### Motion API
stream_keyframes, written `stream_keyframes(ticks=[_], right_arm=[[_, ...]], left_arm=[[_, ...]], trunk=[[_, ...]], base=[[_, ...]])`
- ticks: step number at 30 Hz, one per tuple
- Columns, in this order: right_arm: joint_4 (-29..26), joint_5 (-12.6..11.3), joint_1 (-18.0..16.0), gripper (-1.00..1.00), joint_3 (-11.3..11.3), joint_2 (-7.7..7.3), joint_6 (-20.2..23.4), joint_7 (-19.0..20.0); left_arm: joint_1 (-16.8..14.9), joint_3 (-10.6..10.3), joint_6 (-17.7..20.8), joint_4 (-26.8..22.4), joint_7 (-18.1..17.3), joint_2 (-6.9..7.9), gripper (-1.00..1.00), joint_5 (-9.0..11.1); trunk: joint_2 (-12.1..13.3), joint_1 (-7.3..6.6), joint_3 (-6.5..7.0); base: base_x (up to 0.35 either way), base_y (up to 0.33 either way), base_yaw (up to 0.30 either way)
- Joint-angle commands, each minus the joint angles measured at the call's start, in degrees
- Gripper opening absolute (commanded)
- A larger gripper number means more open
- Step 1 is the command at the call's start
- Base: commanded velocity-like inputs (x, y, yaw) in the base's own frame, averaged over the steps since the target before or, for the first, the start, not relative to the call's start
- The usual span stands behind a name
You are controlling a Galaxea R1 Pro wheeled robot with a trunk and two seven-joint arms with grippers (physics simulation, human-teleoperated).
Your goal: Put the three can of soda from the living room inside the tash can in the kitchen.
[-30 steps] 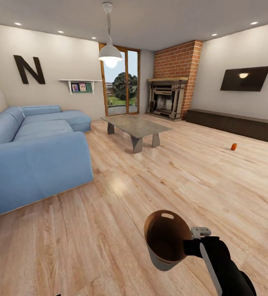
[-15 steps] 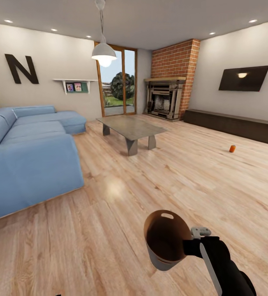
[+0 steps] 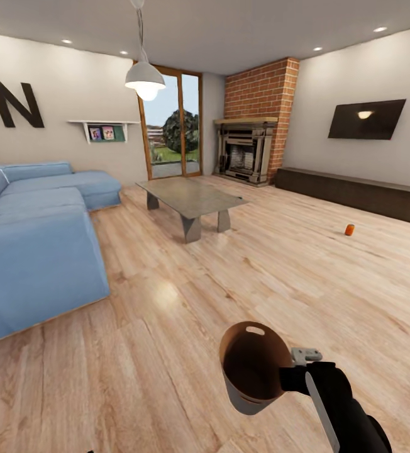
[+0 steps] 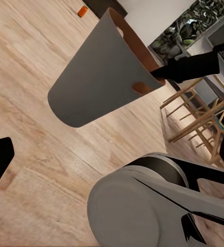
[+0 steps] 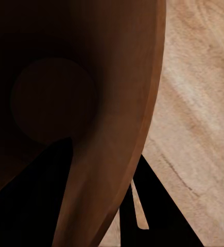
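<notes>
The bin (image 3: 253, 368) is held off the floor in the living room, low in the head view, with its brown inside and oval handle slot turned toward the camera. It is gripped at the near rim by the right gripper (image 3: 287, 377), whose jaws are closed over the wall, one dark finger (image 5: 34, 206) lying inside the bin. In the left wrist view the bin's grey outside (image 4: 101, 72) is seen tilted above the boards. The left jaws cannot be judged from the pictures. One orange can (image 3: 349, 229) is seen standing on the wood floor (image 3: 167, 352), well apart from the bin and near the long dark bench (image 3: 356, 192). Between them only bare boards lie. One blue sofa (image 3: 35, 245), one grey low worktop (image 3: 189, 198), one brick fireplace (image 3: 246, 148), one wall TV (image 3: 366, 119) and one pendant lamp (image 3: 145, 78) are counted.
</notes>
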Motion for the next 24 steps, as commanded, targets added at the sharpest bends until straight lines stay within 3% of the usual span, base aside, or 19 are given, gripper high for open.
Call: stream_keyframes(ticks=[1,24], right_arm=[[0.0,-0.4,0.0,-1.0,0.0,0.0,0.0,0.0],[0.0,-0.4,0.0,-1.0,0.1,0.08,0.0,0.0]], left_arm=[[0.0,0.0,0.0,0.0,0.0,0.0,1.0,0.0],[0.0,0.0,0.0,0.0,0.0,0.0,1.0,0.0]], trunk=[[0.0,0.0,-0.03],[0.0,0.0,-0.75]], base=[[0.276,-0.213,-0.216],[0.283,-0.213,-0.206]])
